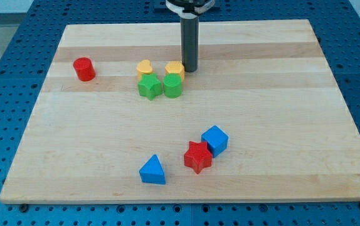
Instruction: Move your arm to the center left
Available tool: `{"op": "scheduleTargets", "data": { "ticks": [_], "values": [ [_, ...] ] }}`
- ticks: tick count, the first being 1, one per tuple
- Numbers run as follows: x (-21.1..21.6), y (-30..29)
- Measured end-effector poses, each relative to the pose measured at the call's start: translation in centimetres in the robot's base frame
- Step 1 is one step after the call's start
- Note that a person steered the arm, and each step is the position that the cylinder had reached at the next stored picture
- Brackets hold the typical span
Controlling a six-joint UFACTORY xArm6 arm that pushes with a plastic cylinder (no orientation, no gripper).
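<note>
My tip (189, 69) stands on the wooden board (280, 113) near the view's top centre, just right of a yellow block (175, 68), touching or nearly touching it. A yellow heart block (144, 67) lies left of that one. Below them sit a green star block (149, 87) and a green cylinder-like block (173, 86), all four packed in a cluster. A red cylinder (84, 69) stands alone at the view's left, level with the cluster. The tip is far right of it.
Near the view's bottom centre lie a blue cube (215, 139), a red star block (197, 157) touching it, and a blue triangle block (153, 170) to their left. The board rests on a blue perforated table (4, 75).
</note>
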State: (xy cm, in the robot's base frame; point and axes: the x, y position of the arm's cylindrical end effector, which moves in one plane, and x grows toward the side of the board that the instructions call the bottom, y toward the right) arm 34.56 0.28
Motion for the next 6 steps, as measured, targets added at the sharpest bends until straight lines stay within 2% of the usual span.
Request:
{"op": "scheduleTargets", "data": {
  "ticks": [2,3,4,5,6],
  "values": [
    [-1.3,-0.1],
    [-5.4,-2.2],
    [-9.8,-9.8],
    [-10.0,-20.1],
    [-3.2,-27.2]
  ]
}}
